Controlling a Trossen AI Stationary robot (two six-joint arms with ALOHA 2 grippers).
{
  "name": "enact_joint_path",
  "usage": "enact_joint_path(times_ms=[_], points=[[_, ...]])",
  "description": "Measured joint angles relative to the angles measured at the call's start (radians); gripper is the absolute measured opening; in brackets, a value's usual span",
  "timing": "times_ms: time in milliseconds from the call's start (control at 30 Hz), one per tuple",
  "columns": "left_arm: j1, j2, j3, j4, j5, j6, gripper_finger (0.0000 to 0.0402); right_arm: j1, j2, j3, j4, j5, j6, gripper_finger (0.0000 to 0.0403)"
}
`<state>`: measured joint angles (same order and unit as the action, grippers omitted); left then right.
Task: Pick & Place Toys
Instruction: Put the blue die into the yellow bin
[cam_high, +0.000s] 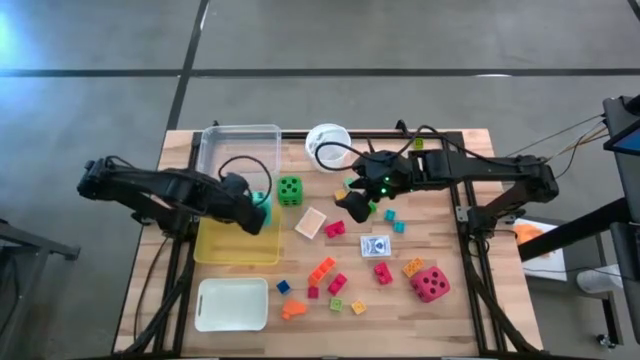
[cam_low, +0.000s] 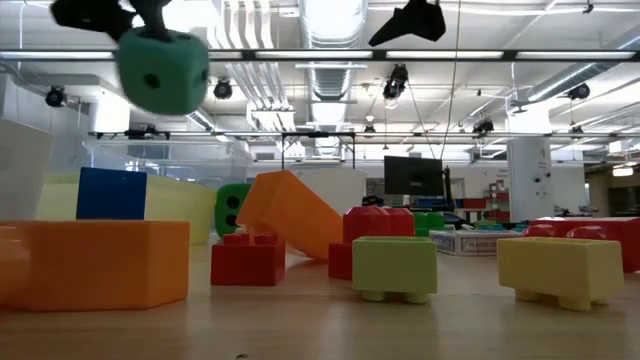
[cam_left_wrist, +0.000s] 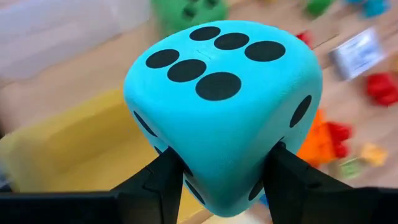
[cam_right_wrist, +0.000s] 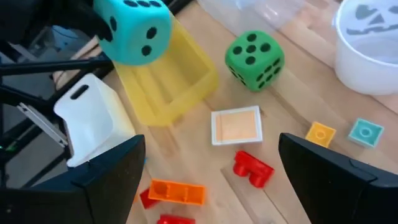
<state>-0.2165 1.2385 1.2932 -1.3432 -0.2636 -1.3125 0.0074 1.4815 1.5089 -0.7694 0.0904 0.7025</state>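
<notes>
**Teal die held over the yellow tray**

Teal foam die (cam_left_wrist: 224, 106), pinched in the left hand (cam_high: 256, 207), hangs above the yellow tray (cam_high: 222, 246); lower it inside before letting go. The right hand (cam_high: 355, 207), spread and empty, waits above the desk (cam_high: 455, 310).

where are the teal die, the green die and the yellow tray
teal die (cam_left_wrist: 224, 106), left wrist view, its six-dot face
green die (cam_right_wrist: 254, 60), right wrist view, its five-dot face
yellow tray (cam_high: 236, 245), high view, its bare floor
</notes>
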Motion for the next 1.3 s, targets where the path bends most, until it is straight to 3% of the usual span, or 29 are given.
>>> enact_joint_path(times_ms=[167,433,667,1300], points=[[-0.002,0.001,-0.066,-0.094,0.048,-0.046,0.0163,0.002,0.000,0.000,-0.046,0.018,0.002,0.0361],[-0.001,0.011,-0.176,-0.101,0.162,-0.110,0.0159,0.002,0.000,0.000,-0.114,0.018,-0.003,0.0361],[0.011,0.076,-0.194,-0.163,0.208,-0.117,0.0159,0.002,0.000,0.000,-0.117,0.018,-0.003,0.0361],[0.153,0.249,-0.243,-0.215,0.237,0.110,0.0154,0.022,0.000,0.000,-0.117,0.015,-0.004,0.0361]])
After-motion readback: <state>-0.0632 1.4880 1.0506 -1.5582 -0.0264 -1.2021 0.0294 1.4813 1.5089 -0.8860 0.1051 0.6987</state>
